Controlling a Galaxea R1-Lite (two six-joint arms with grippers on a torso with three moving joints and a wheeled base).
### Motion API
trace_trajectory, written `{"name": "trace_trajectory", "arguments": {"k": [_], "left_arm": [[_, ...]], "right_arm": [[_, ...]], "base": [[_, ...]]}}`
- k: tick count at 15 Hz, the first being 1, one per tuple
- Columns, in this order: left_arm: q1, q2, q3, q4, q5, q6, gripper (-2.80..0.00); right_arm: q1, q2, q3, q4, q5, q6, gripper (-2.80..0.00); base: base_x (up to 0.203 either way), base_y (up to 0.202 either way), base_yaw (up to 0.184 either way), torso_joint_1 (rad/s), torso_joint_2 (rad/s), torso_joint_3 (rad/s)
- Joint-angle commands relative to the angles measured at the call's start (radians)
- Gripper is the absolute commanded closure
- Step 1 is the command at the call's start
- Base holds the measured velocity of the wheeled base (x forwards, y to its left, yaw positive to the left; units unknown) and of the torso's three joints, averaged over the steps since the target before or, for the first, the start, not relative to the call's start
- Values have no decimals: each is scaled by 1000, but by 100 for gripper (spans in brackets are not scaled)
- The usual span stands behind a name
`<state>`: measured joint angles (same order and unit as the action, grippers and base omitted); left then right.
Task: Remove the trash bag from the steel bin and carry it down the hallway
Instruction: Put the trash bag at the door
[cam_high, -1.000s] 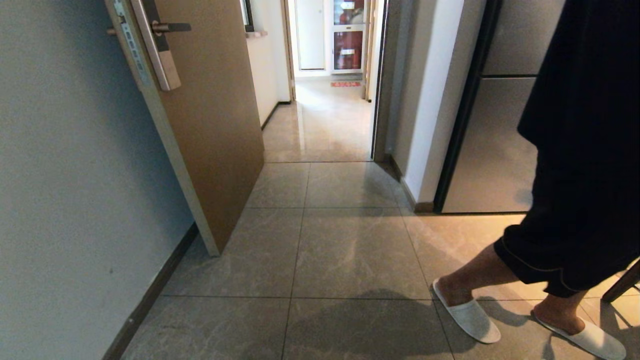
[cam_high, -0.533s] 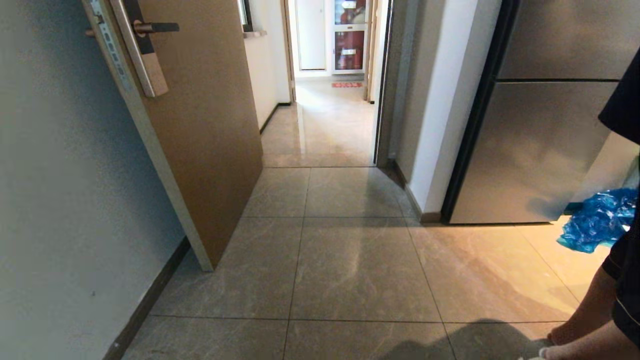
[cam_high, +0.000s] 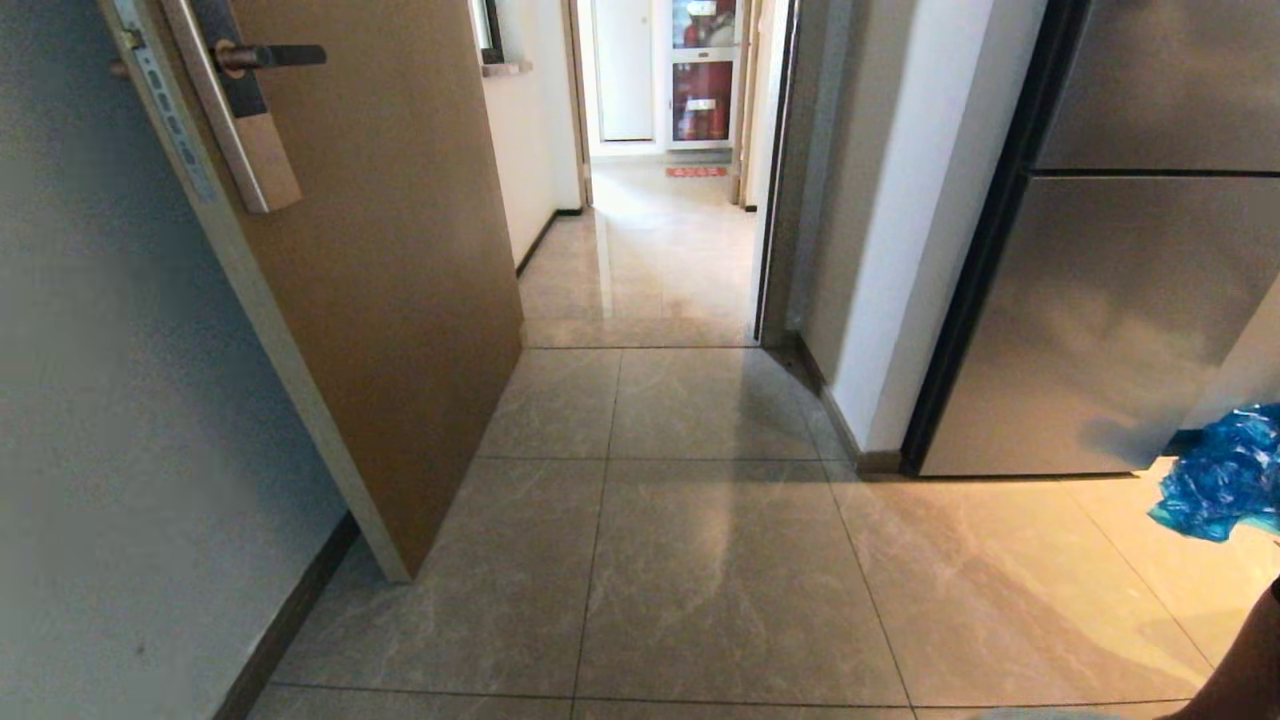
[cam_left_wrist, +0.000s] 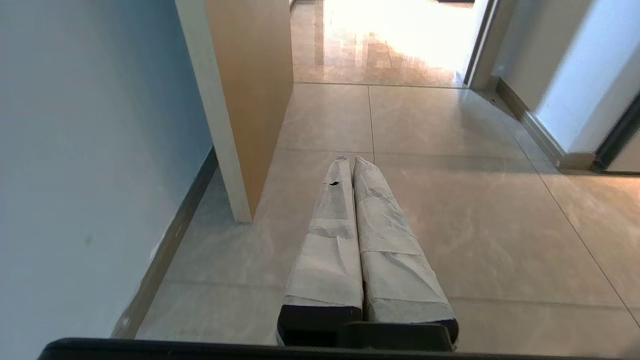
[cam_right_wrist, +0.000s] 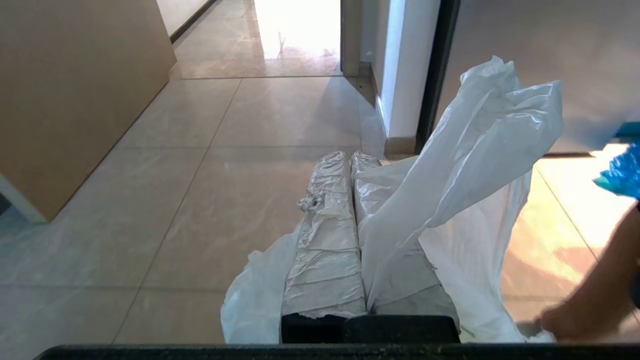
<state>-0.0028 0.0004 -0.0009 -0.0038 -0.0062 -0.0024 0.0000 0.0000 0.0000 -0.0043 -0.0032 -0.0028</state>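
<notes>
The thin white trash bag (cam_right_wrist: 480, 150) hangs from my right gripper (cam_right_wrist: 350, 156), whose wrapped fingers are shut on its plastic; one flap rises beside them and the rest drapes down both sides. My left gripper (cam_left_wrist: 350, 161) is shut with nothing in it, held low over the floor tiles. Neither arm shows in the head view. Ahead, through the open doorway, lies the hallway (cam_high: 650, 250) with glossy beige tiles. The steel bin is out of view.
An open brown door (cam_high: 400, 250) with a lever handle stands on the left, against a grey wall. A white wall corner and a steel-faced cabinet (cam_high: 1130, 320) are on the right. Blue crumpled plastic (cam_high: 1215, 480) and a person's leg (cam_high: 1245, 660) are at the right edge.
The whole head view has shifted as the camera advanced toward the doorway. The person in dark clothes has slipped out to the right edge, and the blue plastic has come into view.
</notes>
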Motion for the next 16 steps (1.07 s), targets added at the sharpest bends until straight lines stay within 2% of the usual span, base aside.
{"name": "trace_trajectory", "arguments": {"k": [1,16], "left_arm": [[0,0,-1,1,0,-1,0],[0,0,1,0,0,-1,0]], "right_arm": [[0,2,0,0,0,0,0],[0,2,0,0,0,0,0]], "base": [[193,0,0,2,6,6],[193,0,1,2,3,2]]}}
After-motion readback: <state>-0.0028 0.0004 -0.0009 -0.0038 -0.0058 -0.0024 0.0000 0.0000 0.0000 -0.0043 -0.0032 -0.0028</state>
